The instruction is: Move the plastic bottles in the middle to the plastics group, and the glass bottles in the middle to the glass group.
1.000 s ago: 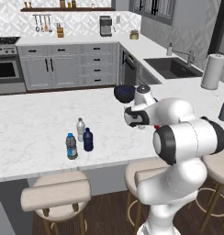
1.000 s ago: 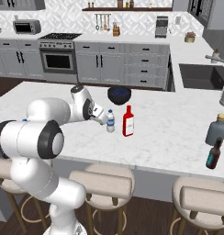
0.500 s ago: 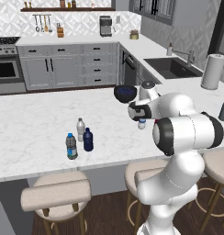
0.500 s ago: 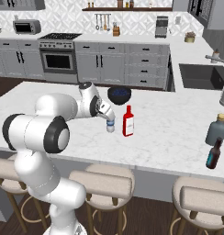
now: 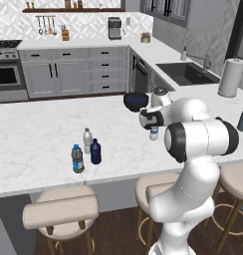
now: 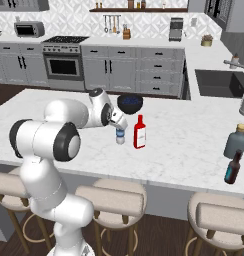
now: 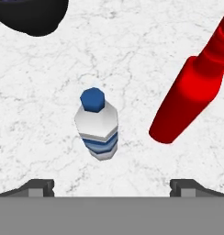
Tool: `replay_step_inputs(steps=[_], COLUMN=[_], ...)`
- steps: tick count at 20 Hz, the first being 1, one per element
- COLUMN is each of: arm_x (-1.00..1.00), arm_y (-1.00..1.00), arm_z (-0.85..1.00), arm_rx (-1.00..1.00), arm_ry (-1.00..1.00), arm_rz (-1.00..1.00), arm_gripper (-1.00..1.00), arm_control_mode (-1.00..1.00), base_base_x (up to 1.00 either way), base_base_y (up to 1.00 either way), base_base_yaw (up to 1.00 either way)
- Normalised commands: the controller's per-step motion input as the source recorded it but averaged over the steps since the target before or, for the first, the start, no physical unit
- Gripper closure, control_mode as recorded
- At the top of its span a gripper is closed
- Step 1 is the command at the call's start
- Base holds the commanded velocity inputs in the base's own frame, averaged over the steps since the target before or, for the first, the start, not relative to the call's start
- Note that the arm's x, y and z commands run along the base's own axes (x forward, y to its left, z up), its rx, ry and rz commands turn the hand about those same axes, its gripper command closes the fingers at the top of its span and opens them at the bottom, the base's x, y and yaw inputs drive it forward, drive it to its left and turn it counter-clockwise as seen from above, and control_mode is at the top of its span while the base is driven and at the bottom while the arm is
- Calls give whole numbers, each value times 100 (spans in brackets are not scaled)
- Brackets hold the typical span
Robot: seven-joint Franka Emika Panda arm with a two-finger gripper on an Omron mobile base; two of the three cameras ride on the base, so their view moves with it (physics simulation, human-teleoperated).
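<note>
The hand (image 7: 112, 186) hangs spread wide over the small water bottle (image 7: 98, 124), empty, its fingertips either side and clear of it. That bottle stands upright mid-counter (image 6: 184, 135), just beside a red bottle (image 6: 139, 132) and near a dark bowl (image 6: 130, 103). The plastics group (image 5: 86, 152) sits well apart.

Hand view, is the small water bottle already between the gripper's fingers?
No, the small water bottle stands free on the counter, ahead of the open gripper.

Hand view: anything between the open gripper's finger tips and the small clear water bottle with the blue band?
Nothing. In the hand view, bare white marble counter separates the open gripper from the small clear water bottle; the red bottle stands off to one side.
</note>
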Motion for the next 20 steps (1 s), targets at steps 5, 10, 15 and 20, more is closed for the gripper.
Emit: replay_step_inputs(steps=[5, 10, 15, 20], arm_x=[17, 19, 20, 24], arm_y=[0, 0, -3, -12], arm_z=[-13, -15, -18, -16], arm_rx=[0, 0, -1, -4], arm_ry=[-1, 0, 0, 0], arm_rz=[0, 0, 0, 0], arm_gripper=[-100, -100, -100, -100], arm_control_mode=[-100, -100, -100, -100], base_base_x=[0, 0, 0, 0], base_base_y=[0, 0, 0, 0], base_base_yaw=[0, 0, 0, 0])
